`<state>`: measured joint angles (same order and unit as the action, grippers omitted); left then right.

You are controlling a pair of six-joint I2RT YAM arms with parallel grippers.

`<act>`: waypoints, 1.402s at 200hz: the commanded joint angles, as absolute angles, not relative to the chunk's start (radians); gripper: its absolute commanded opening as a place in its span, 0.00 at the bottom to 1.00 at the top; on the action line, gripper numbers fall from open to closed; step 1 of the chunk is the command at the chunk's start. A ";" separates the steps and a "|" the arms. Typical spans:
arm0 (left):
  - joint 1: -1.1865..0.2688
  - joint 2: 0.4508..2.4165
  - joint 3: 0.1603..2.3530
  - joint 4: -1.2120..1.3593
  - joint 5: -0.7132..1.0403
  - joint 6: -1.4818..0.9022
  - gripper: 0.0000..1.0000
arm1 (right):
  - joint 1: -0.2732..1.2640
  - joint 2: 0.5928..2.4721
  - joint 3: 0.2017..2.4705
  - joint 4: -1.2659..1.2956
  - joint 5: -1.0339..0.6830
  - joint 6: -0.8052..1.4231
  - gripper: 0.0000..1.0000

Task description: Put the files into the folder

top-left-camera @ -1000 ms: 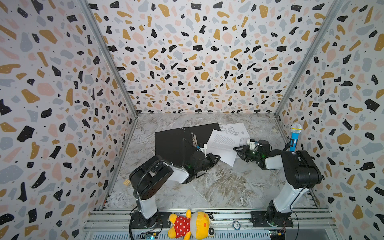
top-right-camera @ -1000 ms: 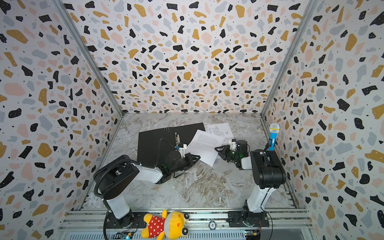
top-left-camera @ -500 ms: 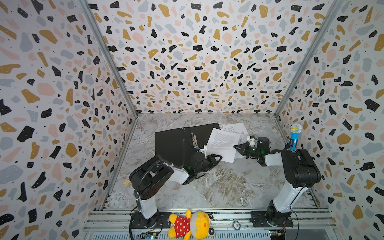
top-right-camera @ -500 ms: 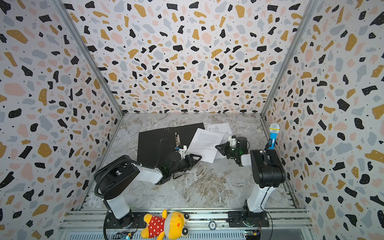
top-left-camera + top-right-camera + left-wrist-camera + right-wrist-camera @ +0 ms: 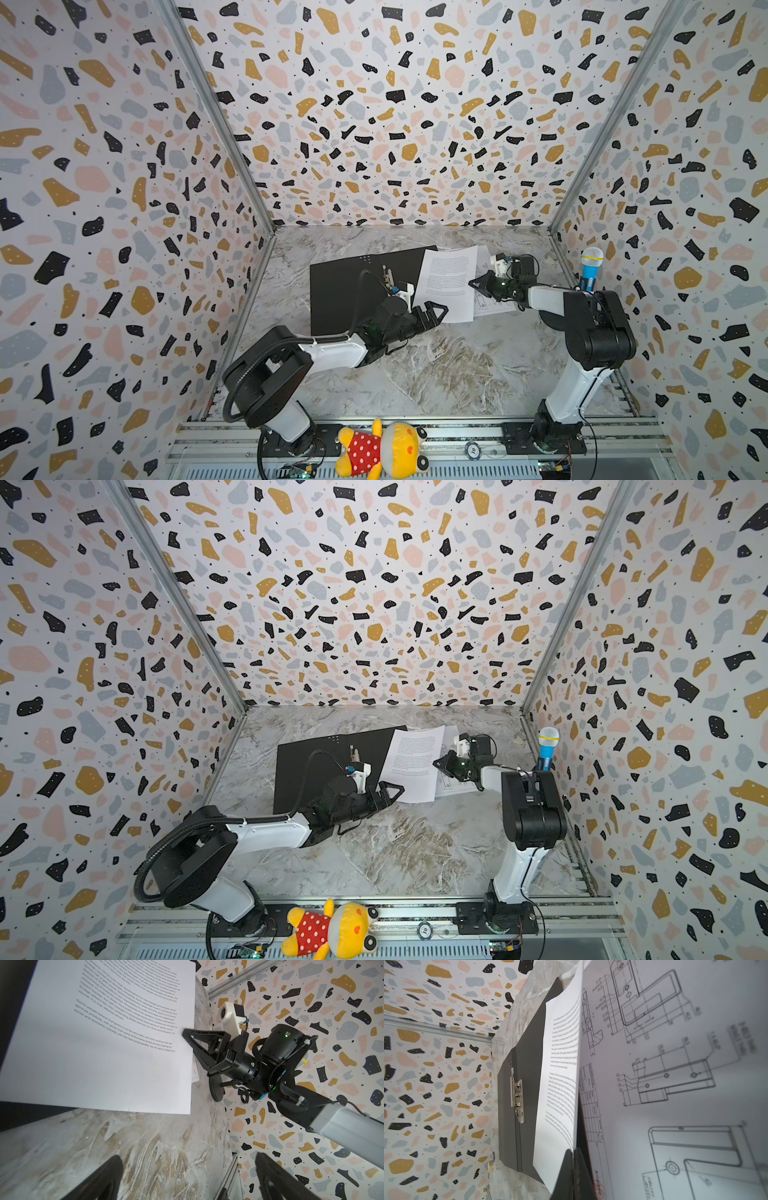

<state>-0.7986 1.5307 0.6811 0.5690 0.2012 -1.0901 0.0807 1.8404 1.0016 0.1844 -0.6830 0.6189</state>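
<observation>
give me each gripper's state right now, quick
left gripper: open, holding nothing
right gripper: shut on the edge of the text sheet

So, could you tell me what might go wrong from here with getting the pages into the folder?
Only the right gripper grips the text page, at one edge; the left gripper is open, so the page may sag or slip.
Its free edge could catch on the metal clip of the folder.
The drawing page beneath may get dragged along.
</observation>
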 commanded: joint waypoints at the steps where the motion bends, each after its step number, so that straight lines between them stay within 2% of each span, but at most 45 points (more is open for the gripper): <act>1: -0.741 1.455 0.657 0.501 0.188 -1.014 1.00 | 0.096 1.865 1.065 0.084 -0.675 0.487 0.04; 34: -0.646 1.349 0.641 0.342 0.141 -0.909 1.00 | 0.128 1.932 1.175 0.036 -0.709 0.397 0.04; 57: -0.560 1.309 0.609 0.321 0.168 -0.891 1.00 | 0.151 1.978 1.243 0.023 -0.749 0.355 0.04; 117: -0.396 1.359 0.594 0.282 0.179 -0.770 1.00 | 0.167 2.075 1.393 -0.045 -0.791 0.309 0.03; 187: -0.377 1.454 0.601 0.338 0.189 -0.736 1.00 | 0.152 2.146 1.425 0.077 -0.936 0.508 0.00; 222: -0.378 1.490 0.601 0.359 0.191 -0.727 1.00 | 0.155 2.113 1.394 0.184 -1.020 0.497 0.00; 249: -0.378 1.509 0.592 0.378 0.196 -0.733 1.00 | 0.157 2.096 1.403 0.153 -1.051 0.432 0.00; 280: -0.378 1.522 0.581 0.399 0.200 -0.744 1.00 | 0.147 2.086 1.377 0.231 -1.095 0.553 0.00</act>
<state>-0.3820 1.5131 0.5968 0.3393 0.1860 -0.7506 0.1562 2.1563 1.3994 0.1532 -1.0264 0.4725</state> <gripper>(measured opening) 0.997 0.048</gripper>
